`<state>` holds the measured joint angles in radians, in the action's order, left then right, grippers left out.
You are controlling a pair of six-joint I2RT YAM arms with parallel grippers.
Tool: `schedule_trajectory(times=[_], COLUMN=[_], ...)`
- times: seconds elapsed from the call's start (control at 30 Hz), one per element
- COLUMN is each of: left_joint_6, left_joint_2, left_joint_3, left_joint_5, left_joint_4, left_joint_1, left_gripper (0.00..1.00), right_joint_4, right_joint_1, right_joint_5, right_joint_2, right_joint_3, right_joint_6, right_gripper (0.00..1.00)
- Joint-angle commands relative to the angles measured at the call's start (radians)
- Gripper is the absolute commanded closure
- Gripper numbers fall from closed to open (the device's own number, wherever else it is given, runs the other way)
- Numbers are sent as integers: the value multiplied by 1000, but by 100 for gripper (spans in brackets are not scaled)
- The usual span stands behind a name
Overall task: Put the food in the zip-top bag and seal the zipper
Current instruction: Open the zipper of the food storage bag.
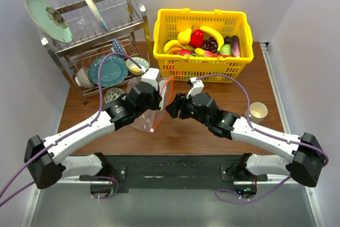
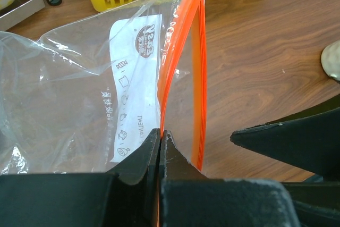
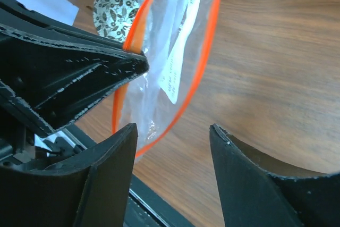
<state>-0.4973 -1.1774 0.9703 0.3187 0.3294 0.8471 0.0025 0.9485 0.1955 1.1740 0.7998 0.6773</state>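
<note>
Pinching one lip of the zipper, the left gripper has its fingers pressed tight together on the orange strip. Zip-top bag hangs from that grip over the table, between the two arms — mouth gaping in a loop. Right gripper sits just beside the mouth, fingers partly open. Food lies in the yellow basket at the far side — well apart from the bag.

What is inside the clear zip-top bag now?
Through the zip-top bag only a white printed label shows; the food is in the basket. The left pincer covers the bag's middle.
</note>
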Motion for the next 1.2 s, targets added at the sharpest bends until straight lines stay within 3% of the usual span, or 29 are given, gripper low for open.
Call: schedule_trajectory(times=[0.0, 0.13, 0.27, 0.4, 0.6, 0.77, 0.9, 0.97, 1.07, 1.1, 1.17], left_joint_6=[-15, -9, 12, 39, 101, 98, 100, 106, 111, 105, 97], left_joint_2=[21, 35, 51, 67, 26, -82, -81, -47, 22, 38, 53], left_joint_3=[4, 4, -8, 10, 139, 281, 265, 217, 132, 114, 79], left_joint_5=[-10, -56, -107, -99, 104, 377, 341, 219, 77, 57, 19], left_joint_4=[-50, -55, -41, 28, 288, 560, 521, 426, 277, 248, 192], left_joint_1=[7, 12, 13, 13, 15, 15, 15, 17, 18, 18, 18], left_gripper=[100, 100, 100, 100, 100, 100, 100, 91, 65, 53, 46], right_joint_4=[45, 8, 1, -48, -136, -203, -194, -174, -139, -119, -99], right_joint_1=[-1, -1, -2, -2, -4, -4, -4, -4, -4, -4, -2], right_joint_5=[-18, 27, 56, 102, 192, 287, 272, 251, 193, 161, 127], right_joint_2=[27, 96, 134, 148, 132, 102, 84, 81, 75, 72, 66], right_joint_3=[35, 76, 93, 98, 84, 53, 32, 33, 42, 42, 44], right_joint_6=[-24, -19, -25, -10, 2, 27, 31, 22, 1, 2, 1], right_gripper=[39, 47, 79, 100, 100, 100, 100, 100, 100, 100, 100])
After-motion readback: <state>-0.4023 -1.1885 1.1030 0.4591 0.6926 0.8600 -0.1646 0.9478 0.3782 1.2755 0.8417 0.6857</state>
